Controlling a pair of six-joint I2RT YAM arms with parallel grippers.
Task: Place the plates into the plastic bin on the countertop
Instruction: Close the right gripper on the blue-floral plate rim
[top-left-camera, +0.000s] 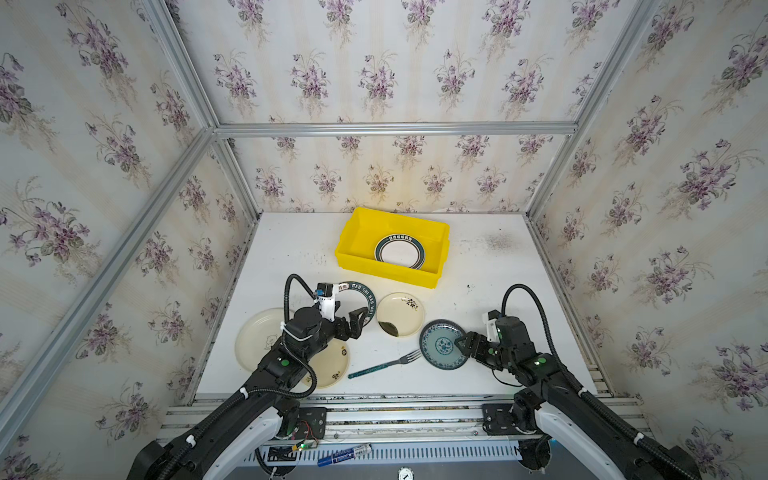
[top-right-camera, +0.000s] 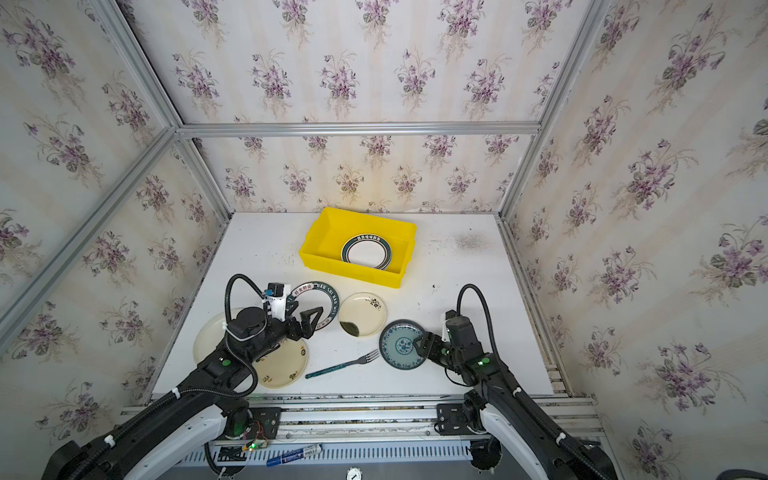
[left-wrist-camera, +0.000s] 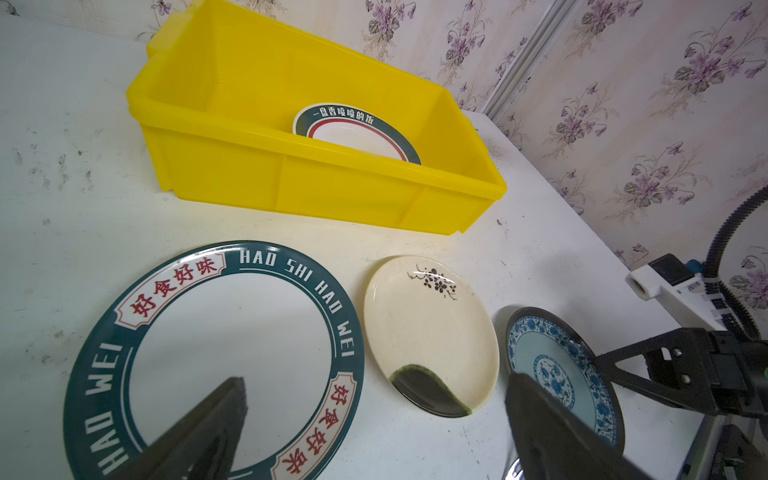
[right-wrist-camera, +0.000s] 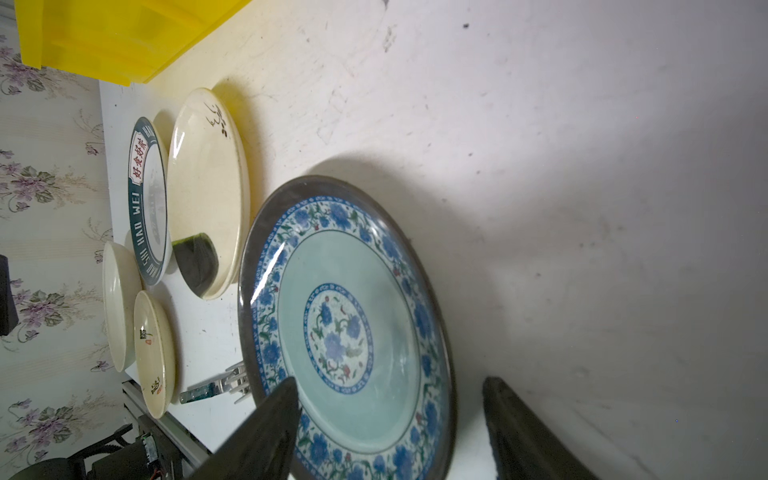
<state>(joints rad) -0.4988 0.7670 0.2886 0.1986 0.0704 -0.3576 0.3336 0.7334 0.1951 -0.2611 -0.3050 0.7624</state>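
Right claw (right-wrist-camera: 390, 381) stands open astride the rim of the blue patterned plate (right-wrist-camera: 345, 328), holding nothing yet; grasping is the step; next it should close firmly and lift toward the plastic bin (top-left-camera: 386, 275).

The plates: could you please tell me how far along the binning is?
Done: one teal-rimmed plate in the yellow bin. In hand: the right gripper, open, straddles the rim of the blue floral plate. Remaining: five plates on the countertop, that one included; the left gripper is open.
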